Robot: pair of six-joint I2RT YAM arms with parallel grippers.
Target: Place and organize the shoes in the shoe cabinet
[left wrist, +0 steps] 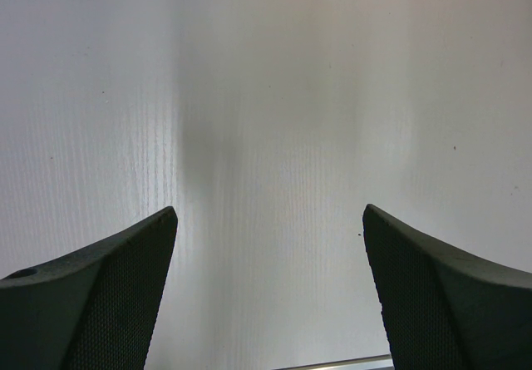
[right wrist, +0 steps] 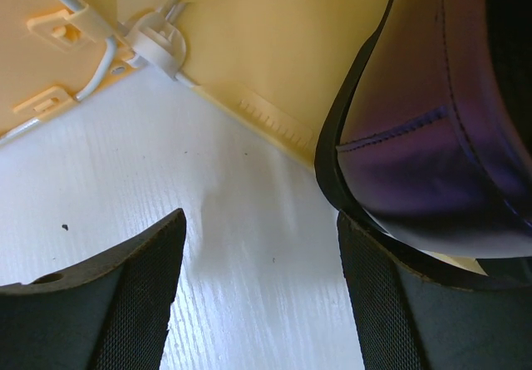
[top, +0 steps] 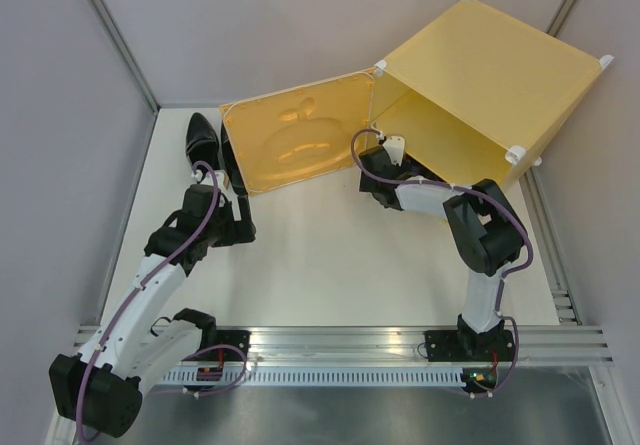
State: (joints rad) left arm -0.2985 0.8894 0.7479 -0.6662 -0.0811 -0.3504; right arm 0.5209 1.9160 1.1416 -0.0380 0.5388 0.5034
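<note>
Purple shoe (right wrist: 432, 137) at yellow cabinet (top: 480, 65) edge

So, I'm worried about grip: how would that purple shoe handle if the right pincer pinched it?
Probably slippery: the purple shoe shows a glossy sheen. Likely fairly stiff, since its stitched upper holds a smooth curve. Its thin sole edge may offer firmer purchase.

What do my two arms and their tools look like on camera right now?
The left arm and right arm match: white links between bulky black joints, each with a purple cable looping along it. The left tool and right tool each have two black wedge-shaped fingers with finely dimpled inner faces.
</note>
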